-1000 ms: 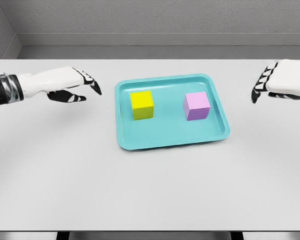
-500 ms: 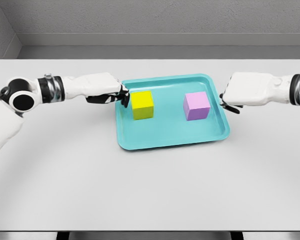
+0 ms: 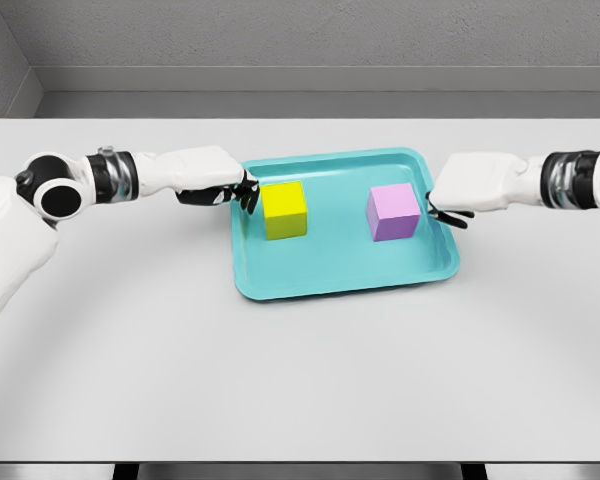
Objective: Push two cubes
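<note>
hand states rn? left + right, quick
Left hand: fingers curled, holding nothing, beside the yellow cube.
Right hand: fingers curled, holding nothing, near the purple cube.

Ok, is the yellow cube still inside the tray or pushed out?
Inside. The yellow cube sits flat on the teal tray floor, near its left rim, with the left hand beside it.

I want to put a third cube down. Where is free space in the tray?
Free: between the yellow cube and purple cube, and along the tray's near rim. Crowded: both side rims, where the left hand and right hand reach in.
</note>
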